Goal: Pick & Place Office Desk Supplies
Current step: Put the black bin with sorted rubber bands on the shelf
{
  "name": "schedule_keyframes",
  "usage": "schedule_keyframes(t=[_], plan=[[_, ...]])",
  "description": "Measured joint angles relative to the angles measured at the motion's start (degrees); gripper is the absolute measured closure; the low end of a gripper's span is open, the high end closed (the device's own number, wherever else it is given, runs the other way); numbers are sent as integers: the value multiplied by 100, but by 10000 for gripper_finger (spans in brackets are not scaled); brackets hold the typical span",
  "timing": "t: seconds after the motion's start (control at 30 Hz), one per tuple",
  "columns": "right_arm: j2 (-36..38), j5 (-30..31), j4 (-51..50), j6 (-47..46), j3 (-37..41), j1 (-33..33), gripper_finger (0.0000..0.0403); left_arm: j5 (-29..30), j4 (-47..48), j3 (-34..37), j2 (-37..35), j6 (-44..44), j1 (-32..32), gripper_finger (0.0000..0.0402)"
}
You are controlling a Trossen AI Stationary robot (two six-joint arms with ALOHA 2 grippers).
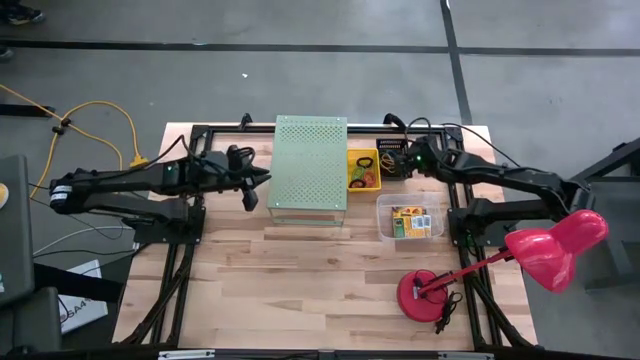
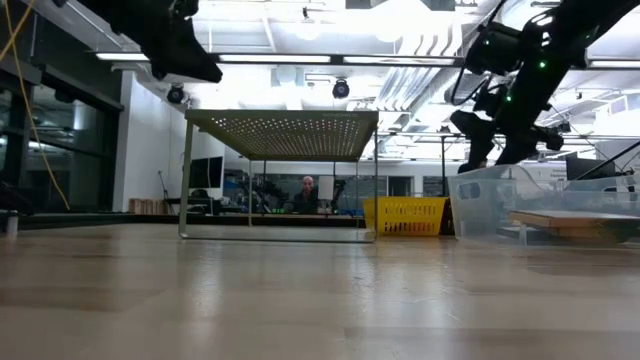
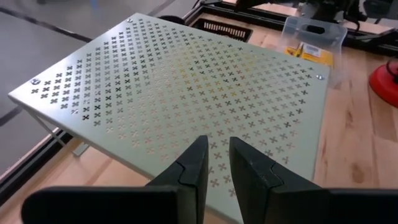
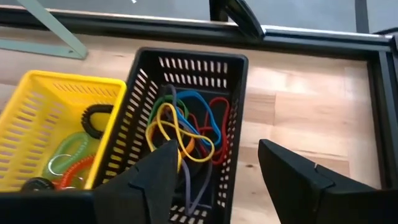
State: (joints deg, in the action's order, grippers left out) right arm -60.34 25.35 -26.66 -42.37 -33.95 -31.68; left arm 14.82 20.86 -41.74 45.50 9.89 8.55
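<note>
My right gripper [image 4: 217, 171] hangs open over a black basket [image 4: 143, 81] that holds several loose elastic loops [image 4: 183, 127] in yellow, blue, red and green. Beside it, a yellow basket [image 4: 37, 106] holds coiled bands [image 4: 81, 146] in black, green and orange. In the high view this gripper [image 1: 397, 160] is at the far right of the table. Two yellow-and-green crayon boxes [image 1: 412, 222] lie in a clear tub [image 1: 385, 215]. My left gripper [image 1: 250, 182] hovers at the left edge of the pale-green perforated box [image 3: 186, 81], its fingers [image 3: 196, 165] a narrow gap apart with nothing between them.
The perforated box [image 1: 310, 165] stands at the far middle on a wire frame, between the arms. A pink desk lamp [image 1: 545, 250] with a red base [image 1: 425, 293] stands at the near right. The rest of the near half of the wooden table [image 1: 300, 290] is bare.
</note>
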Motion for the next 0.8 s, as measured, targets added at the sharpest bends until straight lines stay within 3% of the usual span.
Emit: schedule_keyframes(t=[0.33, 0.57, 0.8], plan=[[0, 32, 549, -120, 473, 1, 191, 49, -8, 0, 2, -2, -26, 341], [-49, 434, 738, -389, 679, 2, 193, 48, -33, 0, 2, -4, -25, 341], [-792, 452, 1343, -358, 703, 2, 201, 47, -31, 0, 2, -6, -21, 341]])
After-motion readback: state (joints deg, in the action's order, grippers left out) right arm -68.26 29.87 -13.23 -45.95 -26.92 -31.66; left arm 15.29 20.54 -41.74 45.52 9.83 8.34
